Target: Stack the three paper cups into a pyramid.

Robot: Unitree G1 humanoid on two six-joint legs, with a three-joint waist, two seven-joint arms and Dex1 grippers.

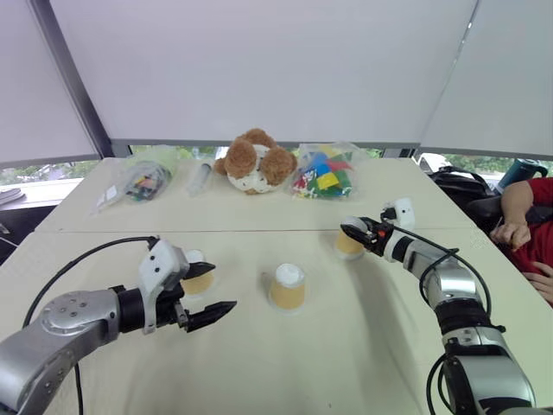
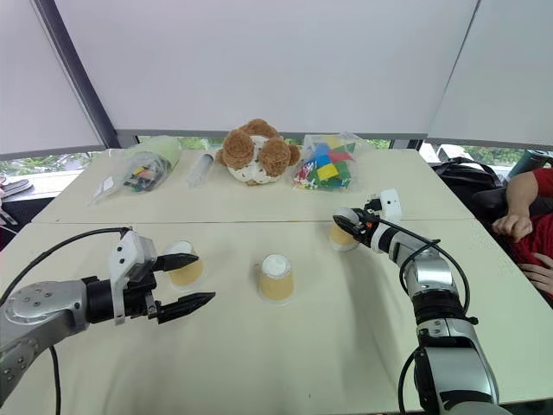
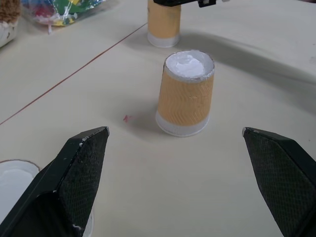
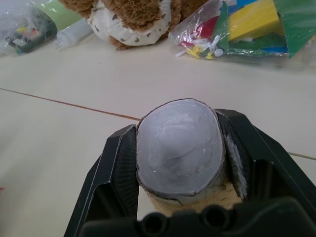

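Black two-fingered right gripper [image 4: 177, 163] clamped on an upturned tan paper cup with white base [image 4: 178, 148], apparently squashed, ready for lifting; left gripper [image 3: 182, 182] wide, empty, between two standing cups [image 1: 287, 287] [image 1: 198, 277].

Left tool [image 1: 210, 290] is held nearly level with fingers spread wide; right tool [image 4: 180, 163], arm stretched forward, is clamped tight.

head pair: high, looking forward and down over the counter [image 1: 259, 363], both eyes sharing its whole top | left wrist: well above the surface, facing the middle cup [image 3: 185, 94] at frame centre | right wrist: tight on the far cup [image 4: 178, 148], plush toy [image 4: 133, 19] at upper left
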